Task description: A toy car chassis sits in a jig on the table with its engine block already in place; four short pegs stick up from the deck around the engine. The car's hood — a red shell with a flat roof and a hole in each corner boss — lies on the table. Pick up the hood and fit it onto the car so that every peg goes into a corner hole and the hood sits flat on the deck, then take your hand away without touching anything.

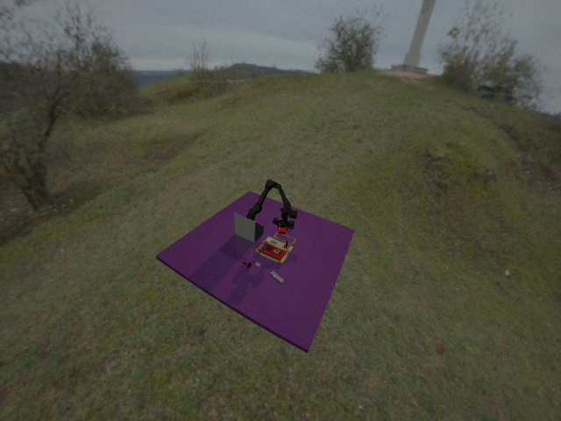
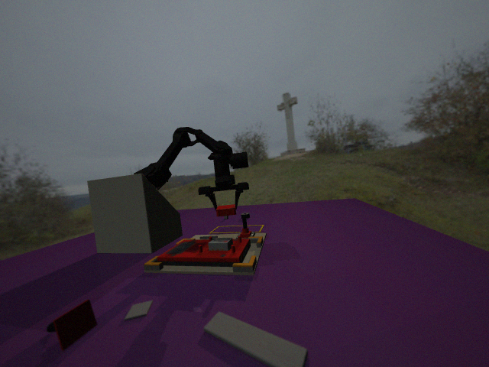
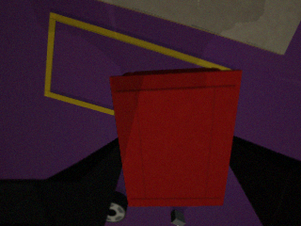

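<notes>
Exterior view: gripper (image 2: pixel 225 209) (image 1: pixel 282 230) (image 3: pixel 172 141) clamping red hood (image 2: pixel 226 210) (image 1: pixel 282 229) (image 3: pixel 175 141) between fingers, holding it aloft above purple table (image 2: pixel 355 276) (image 1: pixel 312 289) (image 3: pixel 23 137), near yellow outline (image 2: pixel 237 225) (image 1: pixel 289 236) (image 3: pixel 49 56); hanging apart from chassis (image 2: pixel 189 257) (image 1: pixel 271 251), jig (image 2: pixel 197 270) (image 1: pixel 279 261) (image 3: pixel 226 24).

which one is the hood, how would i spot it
Find the black arm rising over the purple table. Follow it down to its fingers, shut on the hood: a red, flat-topped block, held in the air, unlike the red chassis.
</notes>
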{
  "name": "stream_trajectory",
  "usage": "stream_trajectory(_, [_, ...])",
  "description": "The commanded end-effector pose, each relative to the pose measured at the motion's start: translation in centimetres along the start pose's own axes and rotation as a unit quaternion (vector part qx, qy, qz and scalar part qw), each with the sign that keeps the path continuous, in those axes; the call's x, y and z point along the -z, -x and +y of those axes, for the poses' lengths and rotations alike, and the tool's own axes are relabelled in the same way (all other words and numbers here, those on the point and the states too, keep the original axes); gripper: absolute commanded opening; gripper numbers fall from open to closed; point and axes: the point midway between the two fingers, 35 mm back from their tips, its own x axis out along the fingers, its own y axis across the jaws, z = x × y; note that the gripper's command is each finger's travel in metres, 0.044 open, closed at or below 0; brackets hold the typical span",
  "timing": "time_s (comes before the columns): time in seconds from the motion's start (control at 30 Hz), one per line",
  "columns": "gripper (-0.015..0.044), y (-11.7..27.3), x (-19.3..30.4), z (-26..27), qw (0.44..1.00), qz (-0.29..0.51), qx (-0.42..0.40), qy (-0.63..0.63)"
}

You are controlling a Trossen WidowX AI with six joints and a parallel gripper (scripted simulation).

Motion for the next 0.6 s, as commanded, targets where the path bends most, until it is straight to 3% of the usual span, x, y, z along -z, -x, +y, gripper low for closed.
stream_trajectory(0.0, [0.0,1.9,0.2,0.2,1.0,0.002,-0.004,0.004])
stream_trajectory(0.23, [0.0,3.9,0.2,0.1,1.0,0.002,-0.004,0.004])
stream_trajectory(0.57, [0.0,3.8,-1.7,0.8,0.999,-0.005,-0.001,0.05])
